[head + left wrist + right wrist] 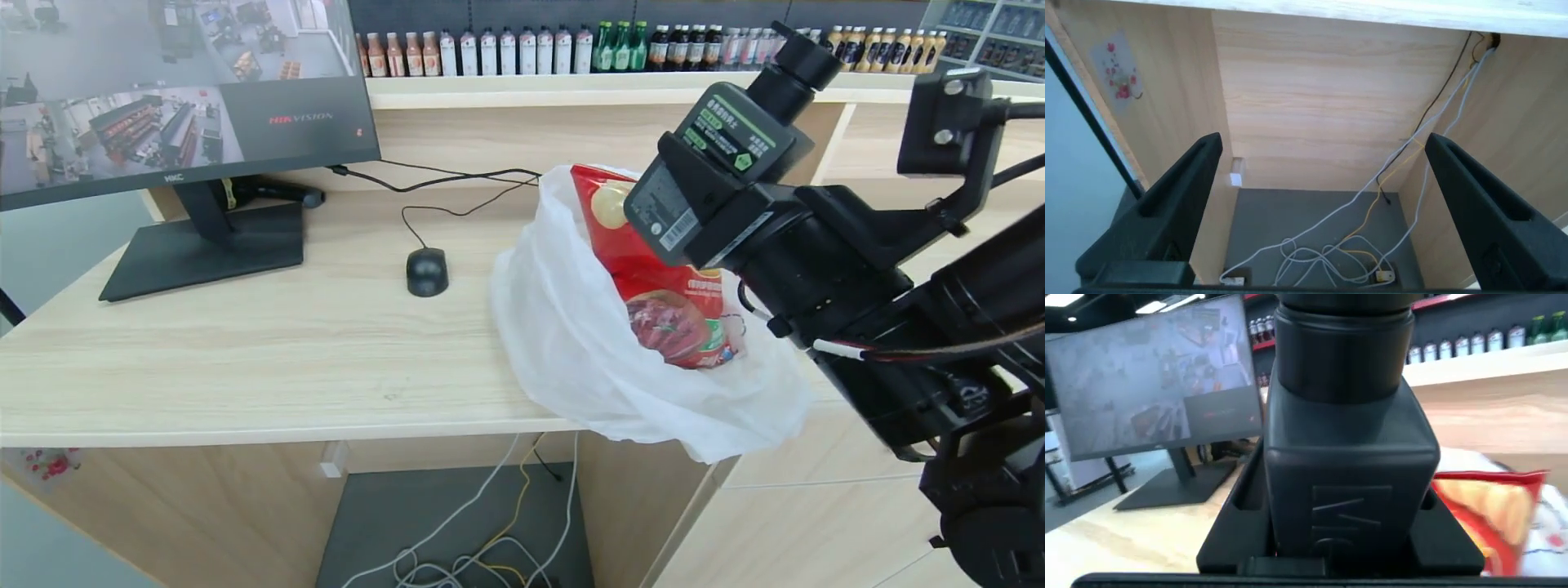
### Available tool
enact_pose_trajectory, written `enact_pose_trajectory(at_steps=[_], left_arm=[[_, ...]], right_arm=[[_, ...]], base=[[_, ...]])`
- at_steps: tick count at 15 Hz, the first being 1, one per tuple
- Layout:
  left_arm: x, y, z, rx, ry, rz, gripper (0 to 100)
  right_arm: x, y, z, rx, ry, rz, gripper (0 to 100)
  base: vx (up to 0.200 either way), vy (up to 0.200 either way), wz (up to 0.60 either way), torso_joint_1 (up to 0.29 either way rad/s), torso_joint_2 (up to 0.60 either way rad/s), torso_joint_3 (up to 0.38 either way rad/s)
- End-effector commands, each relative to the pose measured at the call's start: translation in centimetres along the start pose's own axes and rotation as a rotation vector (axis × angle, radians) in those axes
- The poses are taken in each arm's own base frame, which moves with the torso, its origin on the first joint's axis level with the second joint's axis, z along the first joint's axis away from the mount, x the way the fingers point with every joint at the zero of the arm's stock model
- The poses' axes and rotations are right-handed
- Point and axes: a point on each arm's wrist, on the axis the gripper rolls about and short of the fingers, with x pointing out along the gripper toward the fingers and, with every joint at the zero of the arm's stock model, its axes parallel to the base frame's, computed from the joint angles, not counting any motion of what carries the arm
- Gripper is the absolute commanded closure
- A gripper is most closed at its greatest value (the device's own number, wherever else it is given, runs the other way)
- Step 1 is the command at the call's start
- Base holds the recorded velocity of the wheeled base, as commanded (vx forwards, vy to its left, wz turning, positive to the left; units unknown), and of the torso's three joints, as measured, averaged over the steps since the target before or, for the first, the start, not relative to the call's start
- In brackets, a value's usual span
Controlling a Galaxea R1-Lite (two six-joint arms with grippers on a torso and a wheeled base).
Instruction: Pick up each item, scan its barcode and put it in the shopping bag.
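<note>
White shopping bag (571, 343): at the front right corner of the bench (245, 351). Its lower part sags over the front edge and its mouth is open upward.
Wood: the bench top is light grain, with matching panels underneath.
Red snack bag (653, 269): you'll find it standing inside the shopping bag, top poking out of the mouth.
Dark bottle (718, 155): square body, black cap, green label, barcode sticker turned toward your head view. It is tilted with the cap toward the back right, and held in the air over the shopping bag's mouth. In the head view it overlaps the red snack bag; you can't tell whether the two touch.
Right gripper (1343, 506): fingers (1229, 539) clamped on either side of the dark bottle's body.
Left gripper (1324, 163): low, below the bench top at its front side. Fingers (1180, 200) are spread wide with nothing between them.
Cables (1331, 245): white and yellow, hanging loose under the bench onto a grey floor panel.
Monitor (163, 90): back left corner of the bench, stand resting on the top.
Mouse (427, 271): mid-bench, between the monitor stand and the shopping bag, well apart from both. Its cord runs toward the back edge.
Shelf bottles (531, 51): one row on the shelf behind the bench.
</note>
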Motion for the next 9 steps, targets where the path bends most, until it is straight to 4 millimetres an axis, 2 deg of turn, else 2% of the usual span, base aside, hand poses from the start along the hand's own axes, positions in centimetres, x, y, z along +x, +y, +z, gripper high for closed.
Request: enact_pose_trajectory(at_steps=[1,4,6,9], left_arm=[[0.0,0.0,0.0,0.000,0.000,0.000,0],[0.0,0.0,0.0,0.000,0.000,0.000,0],[0.0,0.0,0.0,0.000,0.000,0.000,0],[0.0,0.0,0.0,0.000,0.000,0.000,0]], right_arm=[[-0.2,-0.2,0.8,0.034,-0.004,-0.010,100],[-0.1,-0.4,0.8,0.158,0.110,-0.038,100],[0.8,-0.4,1.1,0.233,0.138,-0.055,100],[0.9,-0.5,0.7,0.324,0.197,-0.080,100]], base=[[0.000,0.000,0.00,0.000,0.00,0.000],[0.000,0.000,0.00,0.000,0.00,0.000],[0.000,0.000,0.00,0.000,0.00,0.000],[0.000,0.000,0.00,0.000,0.00,0.000]])
